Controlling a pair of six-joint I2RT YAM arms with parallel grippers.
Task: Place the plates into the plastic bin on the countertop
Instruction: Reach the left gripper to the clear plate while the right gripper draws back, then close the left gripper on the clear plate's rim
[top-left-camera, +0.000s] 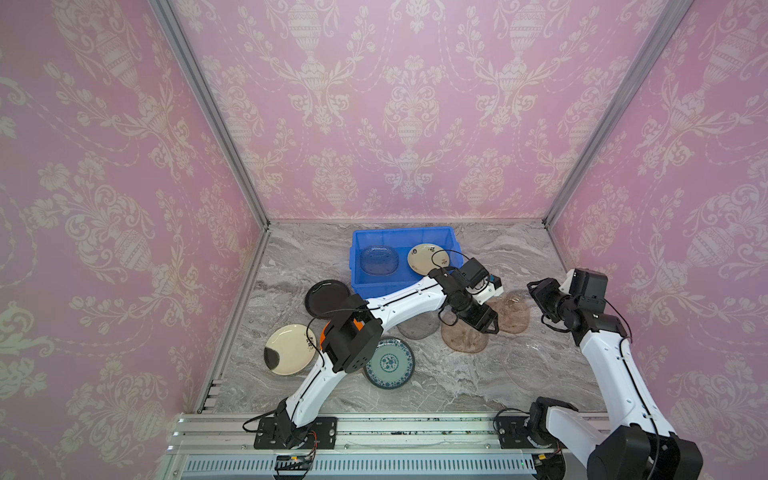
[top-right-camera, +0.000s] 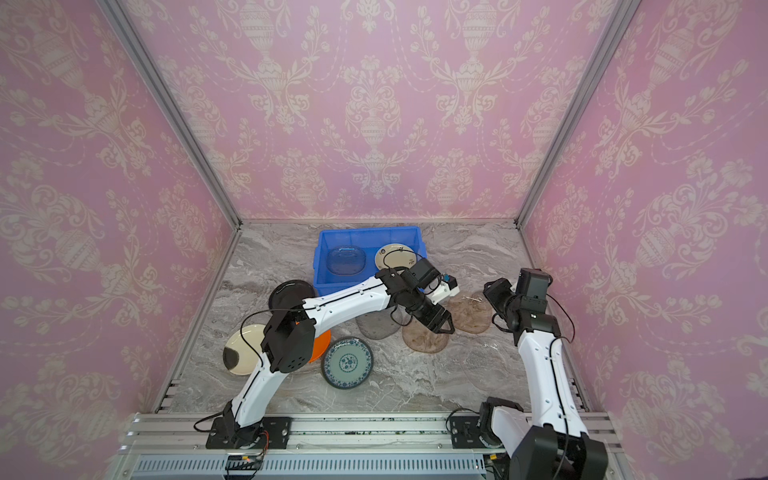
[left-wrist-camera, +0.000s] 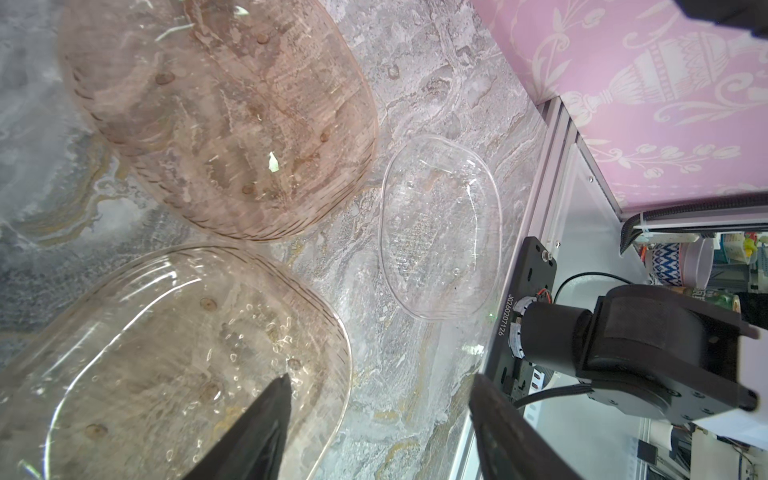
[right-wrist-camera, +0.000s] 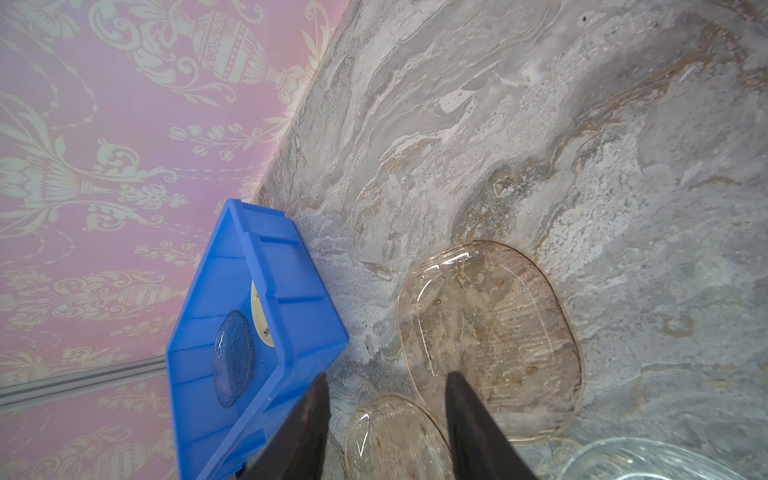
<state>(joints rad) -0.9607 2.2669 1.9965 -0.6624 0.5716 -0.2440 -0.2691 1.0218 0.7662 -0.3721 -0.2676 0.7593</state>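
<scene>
The blue plastic bin (top-left-camera: 452, 241) (right-wrist-camera: 266, 249) stands at the back of the countertop (top-left-camera: 478, 382), holding a translucent glass plate (top-left-camera: 379, 260) and a cream plate (top-left-camera: 426, 258). My left gripper (top-left-camera: 491, 328) (left-wrist-camera: 380, 380) hovers open, one finger over the rim of a brownish glass plate (top-left-camera: 461, 343) (left-wrist-camera: 158, 357). A second brownish plate (top-left-camera: 513, 318) (right-wrist-camera: 494, 328) lies beside it. My right gripper (top-left-camera: 534, 287) (right-wrist-camera: 387, 376) hangs open and empty above that plate's bin side. Black (top-left-camera: 324, 296), cream (top-left-camera: 286, 349), teal floral (top-left-camera: 390, 363), grey glass (top-left-camera: 417, 328) and clear (left-wrist-camera: 440, 226) plates rest on the countertop. An orange plate (top-right-camera: 322, 347) is mostly hidden under the left elbow.
Pink patterned walls close in three sides. An aluminium rail (top-left-camera: 374, 428) carrying both arm bases runs along the front edge. The left forearm stretches over the bin's front wall and the middle plates.
</scene>
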